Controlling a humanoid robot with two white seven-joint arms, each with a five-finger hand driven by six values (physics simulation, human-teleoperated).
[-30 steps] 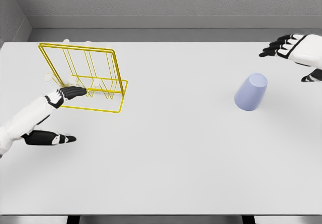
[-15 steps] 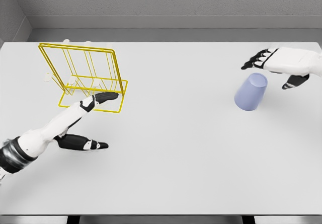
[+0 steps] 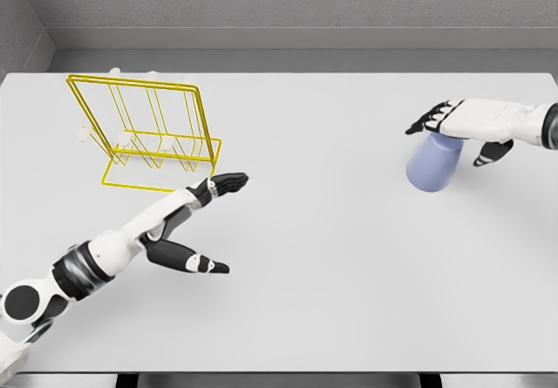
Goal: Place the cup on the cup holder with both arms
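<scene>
A pale lavender cup (image 3: 432, 165) stands upside down on the white table at the right. My right hand (image 3: 453, 126) hovers over its top with fingers spread, thumb at the cup's right side, not closed on it. The yellow wire cup holder (image 3: 148, 135) stands at the far left. My left hand (image 3: 207, 218) reaches out past the holder's front right corner, fingers extended and holding nothing, well left of the cup.
The white table (image 3: 314, 266) ends at a grey wall behind and a front edge near the bottom of the view. Faint white pegs show behind the holder's wires.
My left arm has swung rightward, away from the holder toward the table's middle. My right hand has moved left and down until it sits over the cup.
</scene>
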